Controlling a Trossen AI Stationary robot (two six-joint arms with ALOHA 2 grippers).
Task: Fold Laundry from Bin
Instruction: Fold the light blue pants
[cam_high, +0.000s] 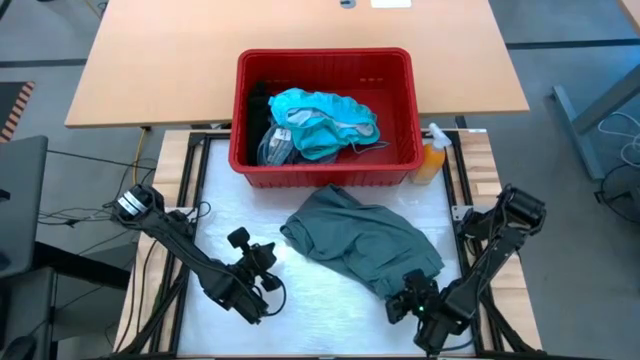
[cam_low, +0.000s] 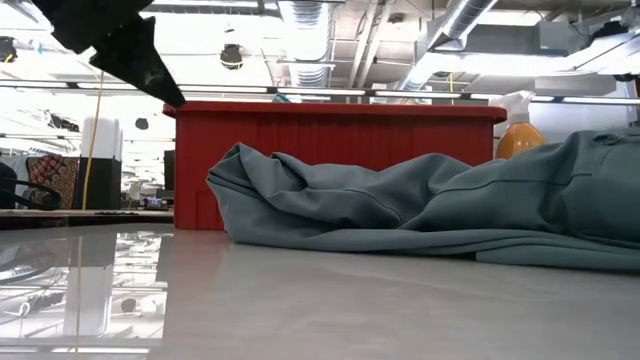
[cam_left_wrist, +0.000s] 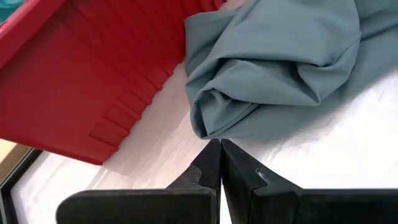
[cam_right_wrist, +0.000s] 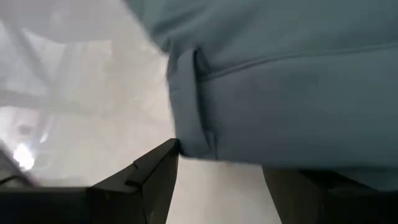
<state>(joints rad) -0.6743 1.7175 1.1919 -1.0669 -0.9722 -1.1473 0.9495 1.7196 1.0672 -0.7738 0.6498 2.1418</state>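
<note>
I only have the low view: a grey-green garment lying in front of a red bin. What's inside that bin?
Observer: The bin holds a heap of teal garments, with something black at one end.
Operator: Where is the right pincer?
Observer: The right pincer is open, with the hem of the grey-green garment at the gap between its fingers.
Operator: And the left one?
Observer: The left pincer is shut, pointing at the garment's bunched corner and held well clear of it.
</note>
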